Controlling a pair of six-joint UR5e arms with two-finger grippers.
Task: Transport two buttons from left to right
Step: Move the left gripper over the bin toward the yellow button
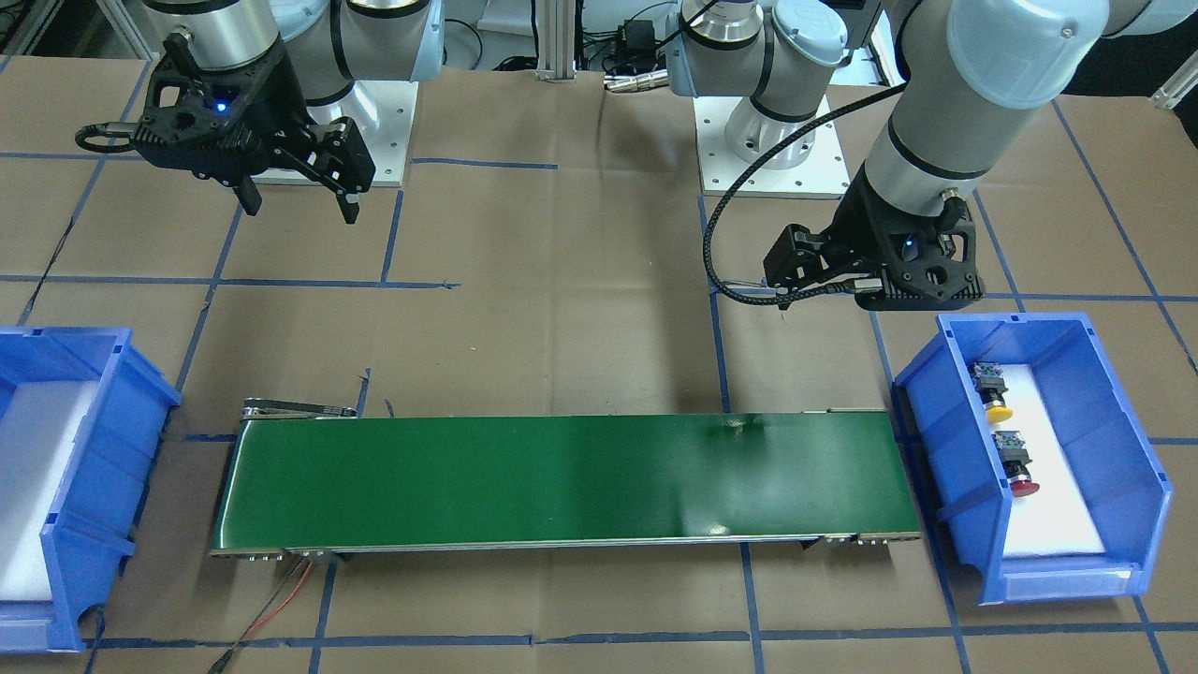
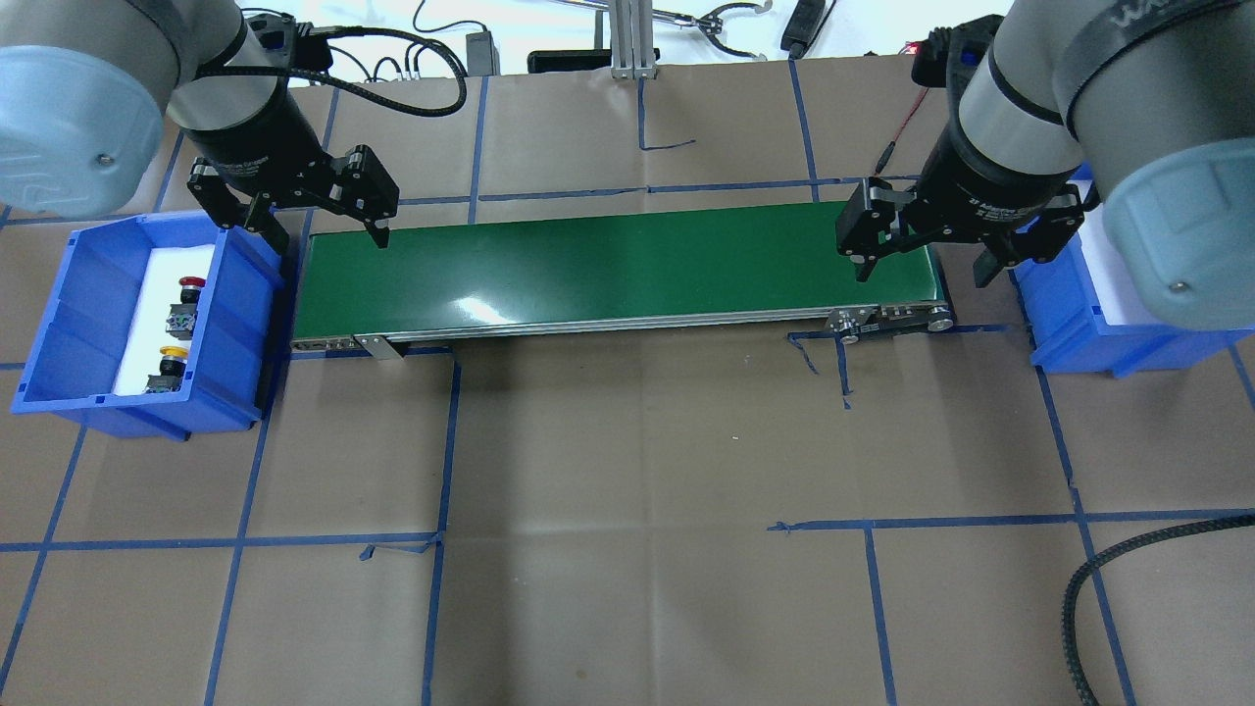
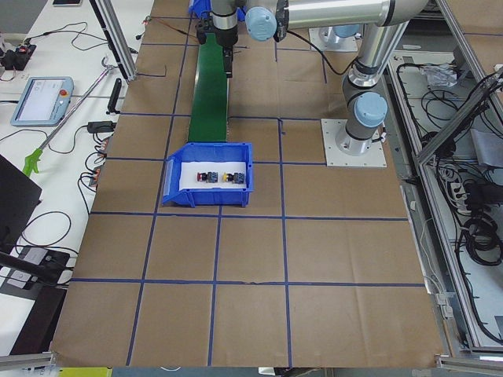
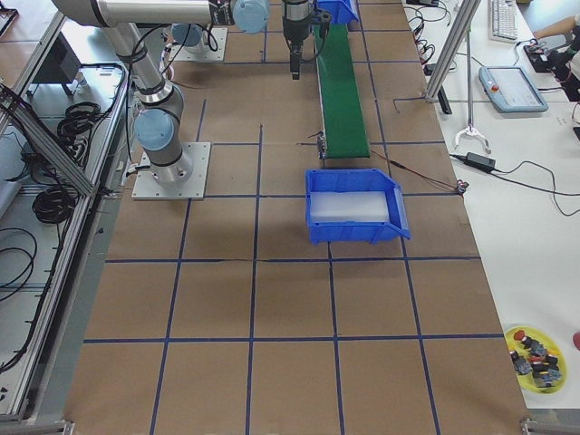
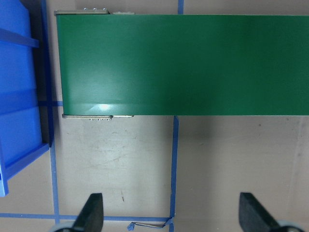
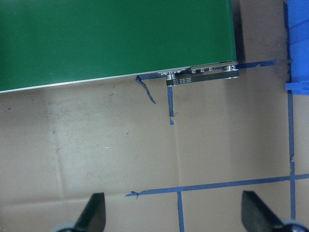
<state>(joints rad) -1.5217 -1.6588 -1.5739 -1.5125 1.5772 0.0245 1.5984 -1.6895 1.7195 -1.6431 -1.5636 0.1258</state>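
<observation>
Taped, paper-covered tabletop (image 2: 627, 441) is carrying a green belt (image 2: 608, 265). Red button (image 2: 189, 286) and yellow button (image 2: 174, 355) are lying in left bin (image 2: 59, 324), untouched. Left pincer (image 2: 328, 235) and right pincer (image 2: 922, 270) are hovering spread, empty. Task is seemingly just starting; next, left pincer needs to be moving over the bin and closing on one button.

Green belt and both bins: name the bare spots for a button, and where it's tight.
The green belt is bare end to end; the left claw and right claw hang open off its robot-side edge. The right bin has an empty white liner. Crowded: the left bin, holding the yellow button and red button close together.
</observation>
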